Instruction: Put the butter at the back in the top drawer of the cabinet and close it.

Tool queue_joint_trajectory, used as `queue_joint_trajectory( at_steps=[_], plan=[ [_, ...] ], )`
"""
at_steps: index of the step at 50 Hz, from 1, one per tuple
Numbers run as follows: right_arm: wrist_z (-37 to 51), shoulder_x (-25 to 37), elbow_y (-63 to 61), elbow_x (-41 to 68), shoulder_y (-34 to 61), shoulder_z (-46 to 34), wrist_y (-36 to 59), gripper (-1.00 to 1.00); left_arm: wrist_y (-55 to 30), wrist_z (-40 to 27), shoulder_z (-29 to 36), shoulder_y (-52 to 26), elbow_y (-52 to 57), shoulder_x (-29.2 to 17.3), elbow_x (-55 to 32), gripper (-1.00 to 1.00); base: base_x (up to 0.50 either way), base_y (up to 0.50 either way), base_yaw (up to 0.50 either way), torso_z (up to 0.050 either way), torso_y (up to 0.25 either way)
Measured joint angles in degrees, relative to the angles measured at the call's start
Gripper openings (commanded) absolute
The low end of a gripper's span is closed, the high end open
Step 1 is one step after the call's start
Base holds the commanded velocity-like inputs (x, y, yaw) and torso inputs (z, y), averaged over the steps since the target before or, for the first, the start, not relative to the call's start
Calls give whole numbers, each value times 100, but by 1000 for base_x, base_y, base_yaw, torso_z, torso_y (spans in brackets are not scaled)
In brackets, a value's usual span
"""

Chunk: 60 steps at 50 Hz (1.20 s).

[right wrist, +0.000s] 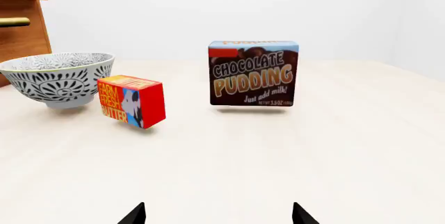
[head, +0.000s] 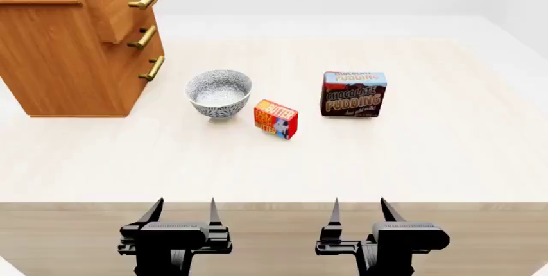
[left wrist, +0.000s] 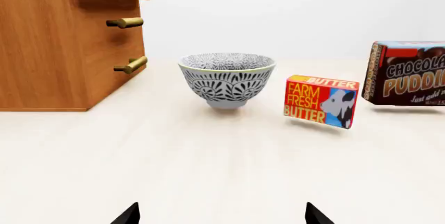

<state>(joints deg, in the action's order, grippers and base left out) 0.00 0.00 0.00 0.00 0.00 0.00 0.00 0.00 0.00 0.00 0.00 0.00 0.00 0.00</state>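
— So, what are the arms doing from where you stand?

— Both sit low at the near edge of the desk (head: 411, 160). The left gripper (head: 182, 213) has its fingers (head: 154, 212) spread apart with nothing between them, and the right gripper (head: 360, 212) looks the same, fingers spread and bare.

— And the butter?

— The butter (head: 276, 119) is out ahead of both pairs of fingers, roughly between the two, well apart from either. It is a small red-and-orange box standing on the desk, turned at an angle, its lettered face toward the fingers.

— Anything close to it?

— A patterned grey-and-white bowl (head: 218, 93) stands just beside it, on the side of the left fingers and a little farther off. On the side of the right fingers, also a bit farther back, stands the chocolate pudding box (head: 353, 94), upright, its front facing us. None of the three touch each other.

— Where is the cabinet?

— The cabinet (head: 60, 51) is on the left, to the side of the bowl and off past the left gripper. Three drawers with brass bar handles, one above another. The top drawer (head: 120, 6) sticks out a way from the cabinet front; the two below sit flush. I cannot see inside it from here.
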Motion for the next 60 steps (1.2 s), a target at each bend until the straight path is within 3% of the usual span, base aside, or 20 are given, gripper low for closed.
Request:
queue_joint_trajectory(
  at_steps=[17,43,60],
  plan=[
    [201,196,32,273,40,-203,69,100,-25,-226,225,-11,24,-198,-215,100,0,0,0,0,0],
    [492,422,90,540,96,-460,130,100,29,-437,537,-29,18,-454,-446,100,0,494,0,0,0],
    [616,520,96,726,134,-565,206,100,-29,-484,655,-75,-7,-584,-651,100,0,7,0,3,0]
  ],
)
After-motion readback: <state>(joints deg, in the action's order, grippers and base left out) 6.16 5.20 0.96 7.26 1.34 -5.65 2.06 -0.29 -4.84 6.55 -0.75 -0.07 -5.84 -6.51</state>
